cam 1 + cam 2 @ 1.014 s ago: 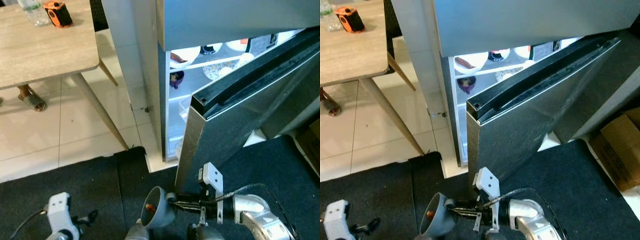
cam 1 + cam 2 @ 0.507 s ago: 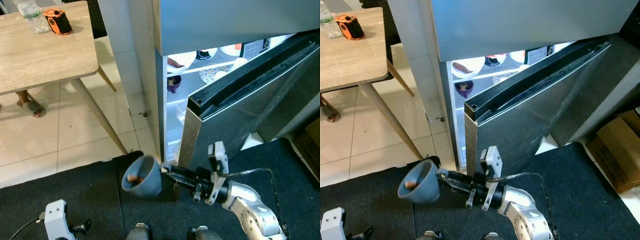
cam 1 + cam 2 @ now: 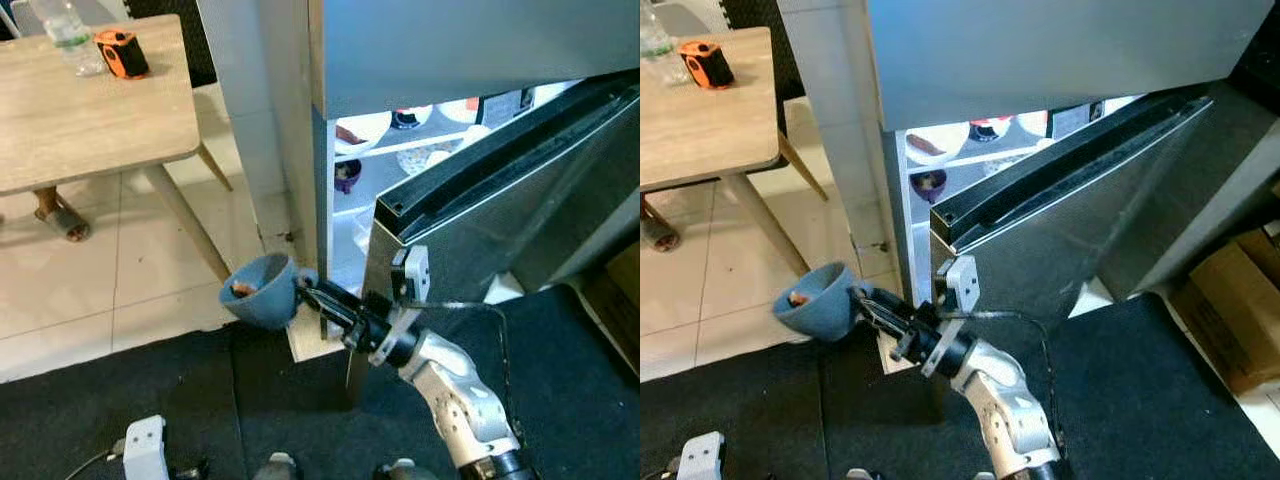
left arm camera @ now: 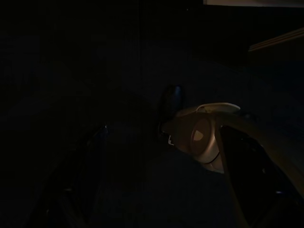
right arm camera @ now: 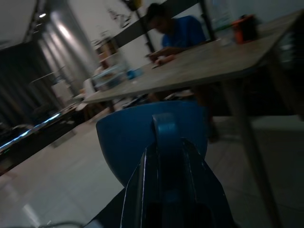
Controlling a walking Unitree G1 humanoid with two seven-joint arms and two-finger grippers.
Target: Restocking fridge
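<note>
From the head camera I see my right gripper [image 3: 310, 293] reaching forward, its two black fingers pinched together on the handle of a blue cup [image 3: 258, 291]. The cup tips sideways, its mouth facing about ten o'clock, with a small orange-brown item [image 3: 242, 290] inside. It hangs over the pale tiled floor [image 3: 90, 290], just at nine o'clock of the fridge door [image 3: 480, 230], which stands partly open. The dark mat [image 3: 200, 400] lies below at six o'clock.

Behind the door, at about one o'clock from the cup, the lit fridge interior [image 3: 352, 190] shows shelves with a white bowl [image 3: 362, 130] and a small purple bowl [image 3: 346, 175].

At eleven o'clock stands a wooden table [image 3: 90, 110] carrying an orange device [image 3: 118, 53] and a clear bottle [image 3: 62, 22].

In the right wrist view the blue cup sits straight ahead between the closed fingers, with a seated person [image 5: 175, 33] beyond the table.

My left arm [image 3: 145, 455] hangs idle; I cannot tell whether its fingers are apart.
</note>
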